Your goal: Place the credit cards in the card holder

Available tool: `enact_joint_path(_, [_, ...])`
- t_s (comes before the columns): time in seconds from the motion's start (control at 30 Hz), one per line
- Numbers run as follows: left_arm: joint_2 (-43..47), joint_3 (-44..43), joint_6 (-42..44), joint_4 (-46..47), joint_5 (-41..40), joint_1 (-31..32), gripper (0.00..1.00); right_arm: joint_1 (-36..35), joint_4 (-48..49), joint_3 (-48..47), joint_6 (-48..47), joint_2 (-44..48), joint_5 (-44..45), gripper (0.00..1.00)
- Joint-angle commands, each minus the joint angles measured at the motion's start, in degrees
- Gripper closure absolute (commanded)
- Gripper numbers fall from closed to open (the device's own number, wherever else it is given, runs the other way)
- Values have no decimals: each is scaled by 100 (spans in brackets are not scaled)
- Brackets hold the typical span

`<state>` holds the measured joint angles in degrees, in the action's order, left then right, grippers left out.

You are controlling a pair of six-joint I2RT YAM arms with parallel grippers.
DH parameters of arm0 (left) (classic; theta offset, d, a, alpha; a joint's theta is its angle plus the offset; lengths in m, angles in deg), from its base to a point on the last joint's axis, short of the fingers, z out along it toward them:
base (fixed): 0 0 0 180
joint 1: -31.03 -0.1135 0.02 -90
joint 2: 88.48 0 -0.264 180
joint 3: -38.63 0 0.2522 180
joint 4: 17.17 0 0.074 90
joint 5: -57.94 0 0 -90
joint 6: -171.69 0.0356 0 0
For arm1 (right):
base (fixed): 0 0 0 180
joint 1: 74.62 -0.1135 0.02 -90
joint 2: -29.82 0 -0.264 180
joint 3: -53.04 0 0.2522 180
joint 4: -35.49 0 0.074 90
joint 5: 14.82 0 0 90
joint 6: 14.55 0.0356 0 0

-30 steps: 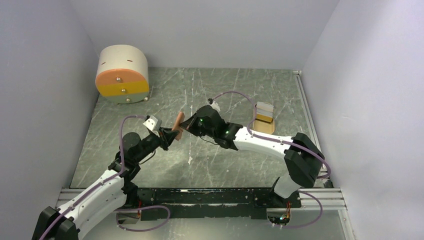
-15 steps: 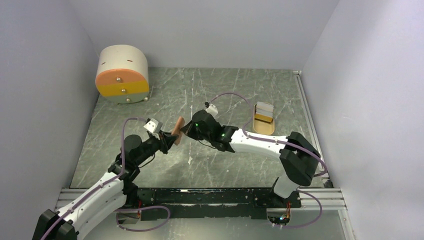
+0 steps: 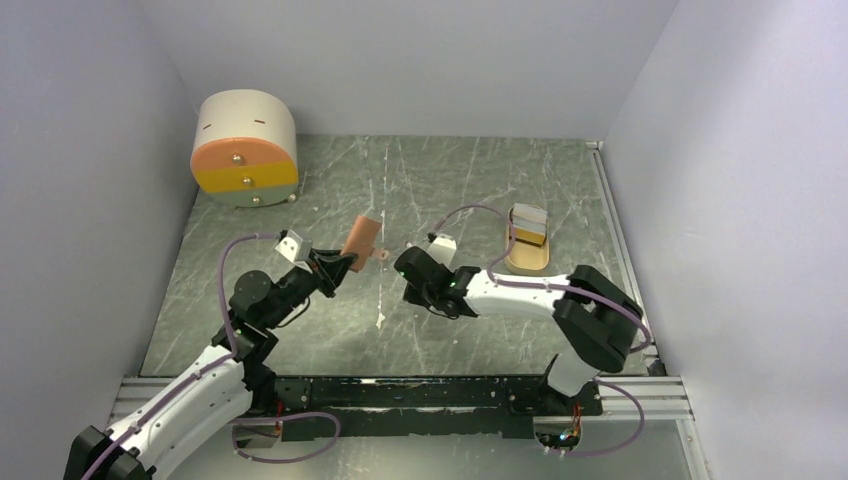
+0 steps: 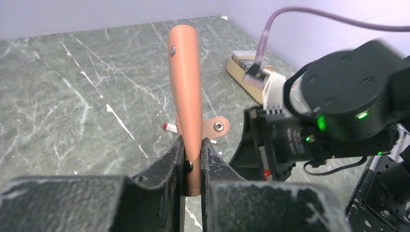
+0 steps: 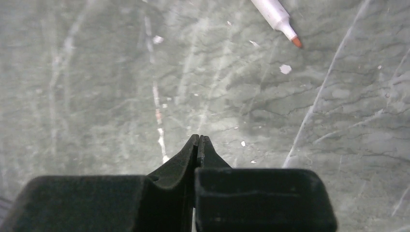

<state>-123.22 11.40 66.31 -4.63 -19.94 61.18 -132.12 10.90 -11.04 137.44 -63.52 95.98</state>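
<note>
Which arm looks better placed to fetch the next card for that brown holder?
Right. The right hand is shut and empty; the tray of cards lies on its side of the table. The left hand is busy clamping the card holder.

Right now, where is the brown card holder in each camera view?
Top: the card holder is left of centre, tilted, in the left tool.
Left wrist: card holder centre, upright in the grip.
Right wrist: not in it.
Shared landmark: the tan tray, top and left wrist only.

Brown card holder [image 3: 361, 237], left end effector [image 3: 342, 265] gripping
</note>
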Motion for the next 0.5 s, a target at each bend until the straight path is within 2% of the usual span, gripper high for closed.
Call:
enact_joint_path(0.0, [-38, -68, -255, 433, -8, 26, 91, 3, 415, 17, -550, 824, 106, 98])
enact_joint_path(0.1, [-79, -101, -505, 389, 105, 29, 91, 68, 736, 244, -755, 1420, -122, 77])
enact_joint_path(0.27, [25, 66, -1165, 548, 241, 24, 91, 139, 2099, 1201, -857, 2684, -575, 44])
enact_joint_path(0.47, [137, 234, -1685, 819, 407, 33, 91, 149, 1887, 967, -706, 2794, -806, 33])
